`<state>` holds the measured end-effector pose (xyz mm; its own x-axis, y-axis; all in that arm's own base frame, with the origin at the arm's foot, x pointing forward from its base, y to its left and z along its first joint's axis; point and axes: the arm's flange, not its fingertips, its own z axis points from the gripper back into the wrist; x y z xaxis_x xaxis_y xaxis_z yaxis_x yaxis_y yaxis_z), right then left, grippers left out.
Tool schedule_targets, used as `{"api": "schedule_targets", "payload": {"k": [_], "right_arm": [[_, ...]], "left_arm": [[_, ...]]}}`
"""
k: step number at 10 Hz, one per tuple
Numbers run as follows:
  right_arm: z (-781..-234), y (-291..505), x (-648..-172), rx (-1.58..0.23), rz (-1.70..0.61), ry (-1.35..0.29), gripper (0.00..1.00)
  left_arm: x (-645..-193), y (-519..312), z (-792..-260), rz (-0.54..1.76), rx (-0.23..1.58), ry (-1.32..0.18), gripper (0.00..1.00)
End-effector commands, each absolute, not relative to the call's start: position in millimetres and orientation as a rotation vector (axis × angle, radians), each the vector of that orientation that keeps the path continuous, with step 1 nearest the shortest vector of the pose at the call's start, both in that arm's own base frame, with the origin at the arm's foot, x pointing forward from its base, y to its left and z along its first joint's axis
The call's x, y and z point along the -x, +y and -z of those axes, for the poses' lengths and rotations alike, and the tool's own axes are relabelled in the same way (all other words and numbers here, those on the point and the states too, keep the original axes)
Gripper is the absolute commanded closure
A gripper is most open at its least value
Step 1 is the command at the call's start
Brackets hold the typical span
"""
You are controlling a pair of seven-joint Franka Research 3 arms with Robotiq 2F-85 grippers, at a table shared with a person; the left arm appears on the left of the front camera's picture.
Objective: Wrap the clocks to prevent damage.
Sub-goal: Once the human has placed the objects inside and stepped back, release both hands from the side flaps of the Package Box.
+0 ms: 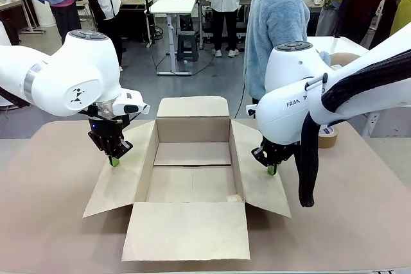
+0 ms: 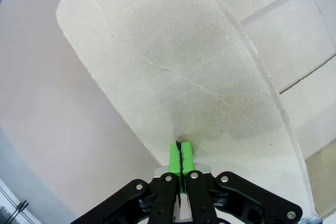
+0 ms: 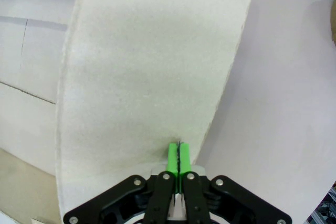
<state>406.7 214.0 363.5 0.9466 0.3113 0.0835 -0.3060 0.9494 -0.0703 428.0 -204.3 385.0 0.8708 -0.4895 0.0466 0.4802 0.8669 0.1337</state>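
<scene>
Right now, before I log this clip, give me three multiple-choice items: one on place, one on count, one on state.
1. The left tool tip is: A at the cardboard box's left flap; B inside the box; C lifted high above.
2. Box flaps folded out: A two; B three; C four.
3. The right tool is: A wide open; B shut, empty; C shut on cardboard.
Key: A, its tip meets the flap; C, all four lie spread; B, closed with nothing between.
</scene>
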Motion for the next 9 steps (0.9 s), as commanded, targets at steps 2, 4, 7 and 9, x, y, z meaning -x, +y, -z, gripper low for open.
{"api": "schedule_targets", "payload": {"k": [2,4,7,9], "right_arm": [[-362.0,215.9,-404.8,0.068,-0.306,-0.092,0.99],[-362.0,215.9,-404.8,0.068,-0.306,-0.092,0.99],[-362.0,215.9,-404.8,0.068,-0.306,-0.092,0.99],[-362.0,215.9,-404.8,0.068,-0.306,-0.092,0.99]], "left_arm": [[-427.3,-203.4,-386.9,0.513,-0.128,-0.086,1.0],[-427.3,-203.4,-386.9,0.513,-0.128,-0.086,1.0],[-427.3,-203.4,-386.9,0.513,-0.128,-0.086,1.0],[-427.3,-203.4,-386.9,0.513,-0.128,-0.086,1.0]]}}
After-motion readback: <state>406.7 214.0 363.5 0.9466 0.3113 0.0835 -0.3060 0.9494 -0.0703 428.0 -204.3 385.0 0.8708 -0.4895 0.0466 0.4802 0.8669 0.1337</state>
